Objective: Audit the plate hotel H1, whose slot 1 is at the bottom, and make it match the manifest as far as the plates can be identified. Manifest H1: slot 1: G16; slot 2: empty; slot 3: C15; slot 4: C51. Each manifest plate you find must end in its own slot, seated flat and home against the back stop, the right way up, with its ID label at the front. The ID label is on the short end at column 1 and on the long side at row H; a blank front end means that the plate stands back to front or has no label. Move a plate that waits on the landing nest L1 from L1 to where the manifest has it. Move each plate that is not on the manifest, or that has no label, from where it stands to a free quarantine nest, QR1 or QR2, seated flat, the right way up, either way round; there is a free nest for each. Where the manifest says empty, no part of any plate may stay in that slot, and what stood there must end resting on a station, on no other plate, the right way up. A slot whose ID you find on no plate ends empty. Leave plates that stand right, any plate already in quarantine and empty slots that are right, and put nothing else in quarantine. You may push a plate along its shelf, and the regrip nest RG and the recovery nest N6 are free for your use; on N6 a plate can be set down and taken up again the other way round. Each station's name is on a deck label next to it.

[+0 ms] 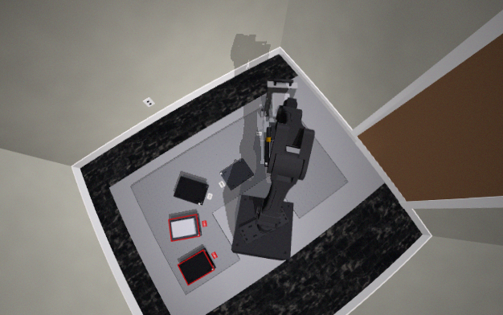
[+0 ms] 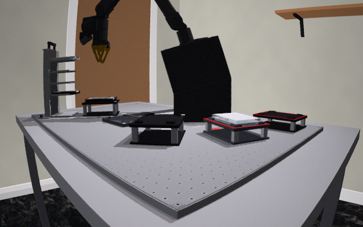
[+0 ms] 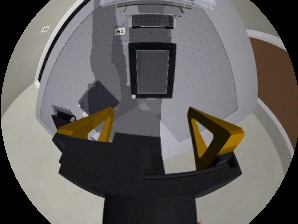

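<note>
At the left end of the bench (image 2: 261,185), in the exterior view, stands the grey rack (image 2: 47,81), a tall post with four thin shelves jutting to the right. A dark plate (image 2: 66,92) lies on the lowest shelf; the three shelves above look bare from this side. Just right of the rack, a low black stand (image 2: 100,107) carries a second dark plate (image 2: 101,98) with a pale top edge. The end effector (image 2: 101,55) hangs high above that stand, near the top shelf, its yellow fingers spread fully apart with nothing between them. Further right comes a flat dark pad, then a bare black stand (image 2: 158,127). Next is a red-edged stand (image 2: 236,127) bearing a white plate (image 2: 235,118) seated flat, and at the far right another red-edged stand (image 2: 280,117) with a dark top.
</note>
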Available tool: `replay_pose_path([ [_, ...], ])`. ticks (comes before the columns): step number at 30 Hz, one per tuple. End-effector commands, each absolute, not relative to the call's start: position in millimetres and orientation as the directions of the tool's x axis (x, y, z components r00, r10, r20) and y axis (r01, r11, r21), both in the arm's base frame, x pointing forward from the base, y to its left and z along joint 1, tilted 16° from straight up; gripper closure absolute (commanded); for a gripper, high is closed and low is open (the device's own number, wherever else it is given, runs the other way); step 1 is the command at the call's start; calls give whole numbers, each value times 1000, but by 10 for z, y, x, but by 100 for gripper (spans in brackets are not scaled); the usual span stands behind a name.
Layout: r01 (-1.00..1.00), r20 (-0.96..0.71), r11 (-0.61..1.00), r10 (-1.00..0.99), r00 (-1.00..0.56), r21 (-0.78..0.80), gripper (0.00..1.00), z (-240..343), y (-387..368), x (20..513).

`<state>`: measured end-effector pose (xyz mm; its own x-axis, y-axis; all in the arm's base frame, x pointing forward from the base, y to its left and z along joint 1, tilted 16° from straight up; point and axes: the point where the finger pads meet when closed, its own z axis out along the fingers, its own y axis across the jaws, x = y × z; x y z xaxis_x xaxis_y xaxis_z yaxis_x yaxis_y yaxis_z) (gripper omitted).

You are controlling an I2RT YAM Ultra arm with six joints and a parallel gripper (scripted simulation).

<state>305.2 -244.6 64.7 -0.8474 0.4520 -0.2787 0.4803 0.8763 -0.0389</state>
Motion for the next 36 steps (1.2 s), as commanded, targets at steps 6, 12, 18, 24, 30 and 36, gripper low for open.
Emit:
replay_pose_path([
  [6,480,-291,876,450,-844,-37,0,689,-2184,3152],
  [12,480,-291,877,450,-844,-37,0,676,-2057,3191],
  [18,480,-291,877,450,-844,-36,0,657,-1865,3251],
  [24,480,-385,877,431,-816,-35,0,627,-1668,3276],
  [30,480,-445,877,416,-793,-35,0,608,-1536,3293],
  [36,480,-532,877,390,-751,-34,0,579,-1338,3317],
])
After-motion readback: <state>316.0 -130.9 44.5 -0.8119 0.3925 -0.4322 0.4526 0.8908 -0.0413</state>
